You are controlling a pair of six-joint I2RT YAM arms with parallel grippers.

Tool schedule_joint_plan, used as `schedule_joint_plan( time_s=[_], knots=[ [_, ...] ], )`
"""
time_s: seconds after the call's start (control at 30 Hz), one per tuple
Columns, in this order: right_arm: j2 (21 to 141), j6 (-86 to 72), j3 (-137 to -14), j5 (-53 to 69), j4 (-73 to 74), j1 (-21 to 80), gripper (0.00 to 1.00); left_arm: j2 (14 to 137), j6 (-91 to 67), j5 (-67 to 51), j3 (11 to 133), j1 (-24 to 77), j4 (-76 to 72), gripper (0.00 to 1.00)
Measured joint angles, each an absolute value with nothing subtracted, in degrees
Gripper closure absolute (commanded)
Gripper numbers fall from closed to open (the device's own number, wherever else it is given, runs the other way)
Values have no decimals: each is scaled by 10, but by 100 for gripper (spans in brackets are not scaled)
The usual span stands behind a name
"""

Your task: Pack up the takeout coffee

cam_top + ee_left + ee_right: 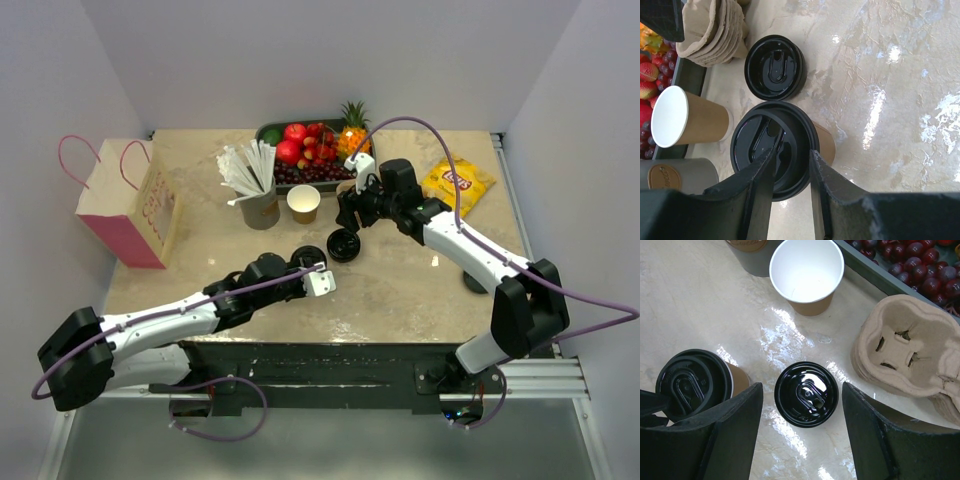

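Note:
The takeout coffee (752,150), a brown paper cup with a black lid, stands on the marble table; it also shows in the top view (307,254) and in the right wrist view (692,385). My left gripper (792,152) hangs just over it, its jaws a narrow gap apart across the lid's right rim, holding nothing. In the top view my left gripper (312,268) sits at the cup's near side. My right gripper (801,387) is wide open and empty above a loose black lid (806,394), to the right of the coffee (348,218).
A lidless paper cup (303,203) and a grey holder of white packets (258,200) stand behind the coffee. Stacked pulp cup carriers (910,345) lie to the right. A fruit tray (268,127) is at the back, a pink paper bag (130,205) far left, a chip bag (457,183) right.

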State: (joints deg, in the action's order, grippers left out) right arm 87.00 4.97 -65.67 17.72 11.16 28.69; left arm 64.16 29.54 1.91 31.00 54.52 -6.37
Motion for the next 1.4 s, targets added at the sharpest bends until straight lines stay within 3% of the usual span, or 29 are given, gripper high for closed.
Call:
schedule_joint_plan(
  time_s=[0.3,0.4,0.57,0.73,1.03,1.4],
  knots=[
    [870,49,-657,177,112,287,32,645,295,14,310,545,-65,62],
    [870,49,-657,178,112,287,32,644,296,1,311,545,-52,51],
    [871,46,-663,196,122,287,31,591,290,-28,315,543,-6,20],
    [894,37,-702,267,146,286,31,523,232,-36,355,507,15,10],
    [991,-7,-730,440,212,301,32,642,-1,-153,411,277,39,9],
    [1042,-61,-730,510,231,301,36,701,-158,-302,366,243,-18,13]
  ],
)
